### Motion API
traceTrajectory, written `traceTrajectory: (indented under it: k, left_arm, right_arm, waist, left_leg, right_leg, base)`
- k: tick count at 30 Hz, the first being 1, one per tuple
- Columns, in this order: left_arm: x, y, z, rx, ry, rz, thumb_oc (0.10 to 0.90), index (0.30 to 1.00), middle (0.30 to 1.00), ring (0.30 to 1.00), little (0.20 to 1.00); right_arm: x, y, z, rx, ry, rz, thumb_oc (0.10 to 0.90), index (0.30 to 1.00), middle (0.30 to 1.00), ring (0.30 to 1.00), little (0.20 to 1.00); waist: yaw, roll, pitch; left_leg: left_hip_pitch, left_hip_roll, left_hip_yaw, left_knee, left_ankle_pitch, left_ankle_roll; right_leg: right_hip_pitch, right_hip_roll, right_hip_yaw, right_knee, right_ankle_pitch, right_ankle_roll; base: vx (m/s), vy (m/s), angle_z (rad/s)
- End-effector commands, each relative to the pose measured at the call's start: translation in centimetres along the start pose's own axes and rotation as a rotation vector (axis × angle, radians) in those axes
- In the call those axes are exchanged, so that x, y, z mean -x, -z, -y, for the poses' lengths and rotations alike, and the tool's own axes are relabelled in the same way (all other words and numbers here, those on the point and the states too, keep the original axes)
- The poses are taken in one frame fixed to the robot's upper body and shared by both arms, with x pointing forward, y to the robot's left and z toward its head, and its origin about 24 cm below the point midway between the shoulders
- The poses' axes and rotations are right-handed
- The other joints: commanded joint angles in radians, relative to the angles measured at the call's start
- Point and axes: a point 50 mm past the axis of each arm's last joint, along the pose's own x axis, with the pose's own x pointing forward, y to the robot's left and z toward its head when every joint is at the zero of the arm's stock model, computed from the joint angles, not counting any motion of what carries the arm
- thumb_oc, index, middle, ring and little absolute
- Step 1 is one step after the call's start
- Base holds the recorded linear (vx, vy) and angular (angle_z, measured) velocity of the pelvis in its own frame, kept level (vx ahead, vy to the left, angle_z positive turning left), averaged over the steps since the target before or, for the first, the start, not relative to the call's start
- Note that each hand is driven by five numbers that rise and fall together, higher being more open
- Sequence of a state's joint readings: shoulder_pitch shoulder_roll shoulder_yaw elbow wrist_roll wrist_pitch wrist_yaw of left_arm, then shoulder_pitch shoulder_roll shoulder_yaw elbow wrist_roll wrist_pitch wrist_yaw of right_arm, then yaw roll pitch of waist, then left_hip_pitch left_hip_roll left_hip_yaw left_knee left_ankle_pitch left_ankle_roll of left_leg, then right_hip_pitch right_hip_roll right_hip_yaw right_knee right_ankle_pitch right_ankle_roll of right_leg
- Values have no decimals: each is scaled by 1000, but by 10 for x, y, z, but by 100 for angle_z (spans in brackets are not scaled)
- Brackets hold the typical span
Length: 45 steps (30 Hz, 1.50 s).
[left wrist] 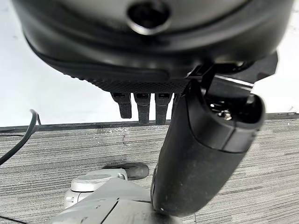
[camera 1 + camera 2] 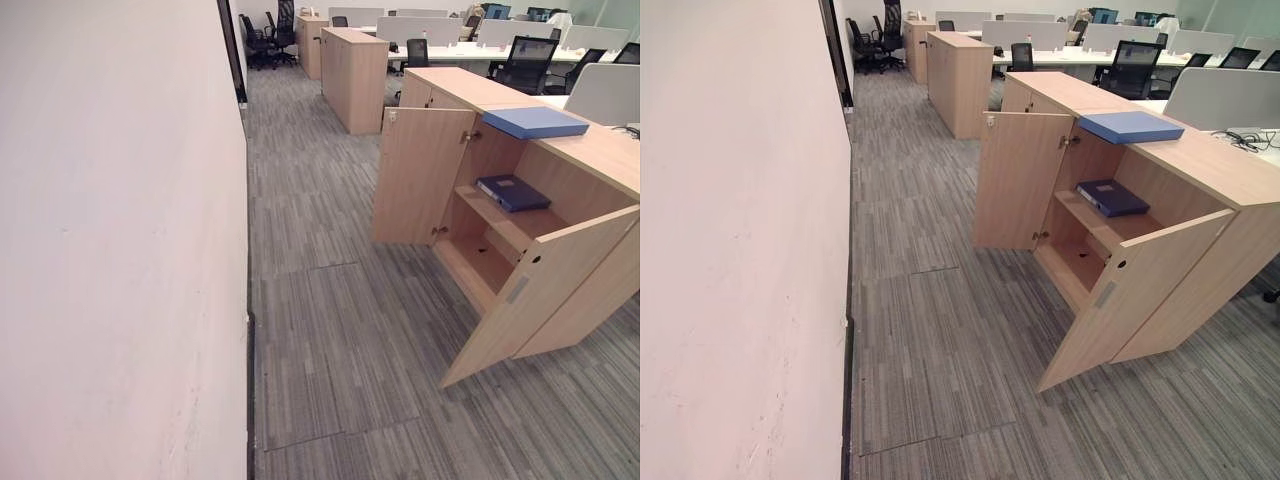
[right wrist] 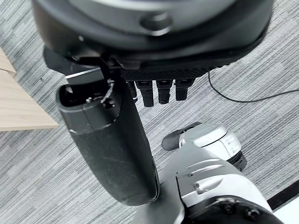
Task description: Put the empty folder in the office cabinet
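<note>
I am watching both hands hanging over the carpet: my left hand [image 1: 154, 88] and right hand [image 3: 154, 79] are each holding nothing, fingers straight and relaxed. Farther off, the office cabinet [image 2: 590, 160] is standing with both doors swung open, a dark blue binder [image 2: 512, 192] lying on its shelf. The light blue folder [image 2: 535, 122] is resting flat at the cabinet top's front edge, overhanging slightly. I judge it light, stiff and smooth; I would pinch that overhanging edge. I am seeing no readable writing.
</note>
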State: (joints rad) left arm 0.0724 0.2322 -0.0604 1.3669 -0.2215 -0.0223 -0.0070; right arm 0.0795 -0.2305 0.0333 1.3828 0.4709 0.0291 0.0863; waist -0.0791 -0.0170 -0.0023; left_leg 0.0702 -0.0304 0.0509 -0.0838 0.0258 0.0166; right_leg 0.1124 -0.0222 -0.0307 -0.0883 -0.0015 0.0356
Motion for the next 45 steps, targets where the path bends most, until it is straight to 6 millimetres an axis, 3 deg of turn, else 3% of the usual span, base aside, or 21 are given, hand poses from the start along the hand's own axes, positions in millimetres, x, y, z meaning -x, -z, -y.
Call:
traceTrajectory:
  k: [1,11,26,30,31,32,33,35,37,38,39,42,45]
  left_arm:
    - [-1,-10,-3,-43,-18,-9,800,900,900,900,900]
    - [-1,-18,-6,-38,-27,15,800,900,900,900,900]
    - [-2,-26,2,-107,-7,52,800,900,900,900,900]
    - [-2,-25,-1,-98,-19,43,800,900,900,900,900]
    - [-2,-27,-2,-92,-21,46,800,900,900,900,900]
    - [-2,-32,-2,-76,-22,61,800,900,900,900,900]
    - [-2,-32,-2,-76,-22,61,800,900,900,900,900]
    - [-2,-37,0,-70,-20,79,800,900,900,900,900]
    - [-2,-39,0,-62,-20,90,800,900,900,900,900]
    - [-2,-37,1,-54,-14,90,800,900,900,900,900]
    - [-2,-37,1,-54,-14,90,800,900,900,900,900]
    - [-2,-29,1,-41,-18,74,800,900,900,900,900]
    - [-1,-23,-1,-24,-20,66,800,900,900,900,900]
  right_arm:
    - [-1,-11,-4,64,6,-9,800,900,900,900,900]
    - [-1,-18,-5,107,2,11,800,900,900,900,900]
    - [0,-24,0,135,18,33,800,900,900,900,900]
    - [-1,-23,-3,145,7,26,800,900,900,900,900]
    - [-1,-24,-4,148,7,30,800,900,900,900,900]
    - [-1,-27,-5,160,2,36,800,900,900,900,900]
    - [-1,-27,-5,160,2,36,800,900,900,900,900]
    - [-1,-33,-4,185,10,48,800,900,900,900,900]
    - [0,-39,-1,229,26,60,800,900,900,900,900]
    - [1,-41,2,255,35,67,800,900,900,900,900]
    - [1,-41,2,255,35,67,800,900,900,900,900]
    - [1,-38,9,281,54,66,800,900,900,900,900]
    - [3,-39,19,293,79,74,800,900,900,900,900]
  waist:
    - [1,-3,25]
    - [-9,-13,44]
    - [-20,1,46]
    - [-20,-2,63]
    - [-18,-10,74]
    - [-10,-32,105]
    - [-10,-31,104]
    - [11,-39,136]
    - [26,-39,147]
    - [42,-39,147]
    - [42,-39,147]
    - [58,-12,147]
    - [74,12,150]
  left_leg:
    - [43,-25,40,-3,-141,-15]
    - [30,-8,51,-3,-132,-18]
    - [50,0,39,-3,-132,-32]
    - [63,24,48,11,-131,-36]
    - [27,28,55,83,-147,-37]
    - [-74,32,71,286,-184,-49]
    - [-79,33,71,292,-187,-49]
    - [-177,43,57,474,-161,-43]
    - [-284,25,41,524,-135,-27]
    - [-350,6,35,476,-121,-19]
    - [-349,6,35,476,-121,-18]
    - [-363,13,11,290,8,-40]
    - [-404,32,14,68,78,-62]
  right_leg:
    - [-24,17,-38,1,12,78]
    - [-49,31,-50,7,14,69]
    - [-21,39,-62,1,-12,55]
    - [-43,48,-51,56,-40,40]
    - [-53,45,-51,81,-51,34]
    - [-71,33,-57,133,-70,21]
    - [-74,34,-57,134,-70,21]
    - [-67,32,-60,150,-82,6]
    - [-62,32,-55,143,-87,1]
    - [-43,31,-44,125,-93,4]
    - [-43,30,-43,125,-94,4]
    - [3,51,-22,100,-110,2]
    - [56,66,16,85,-134,4]
  base:
    - [27,-75,1]
    - [23,-70,-1]
    - [31,-30,0]
    - [19,-73,1]
    - [-75,-163,-1]
    - [-81,-129,-3]
    - [-50,-152,-18]
    - [3,-112,-16]
    - [67,-63,9]
    - [112,-11,-2]
    - [159,19,0]
    - [209,51,-7]
    - [296,89,-23]
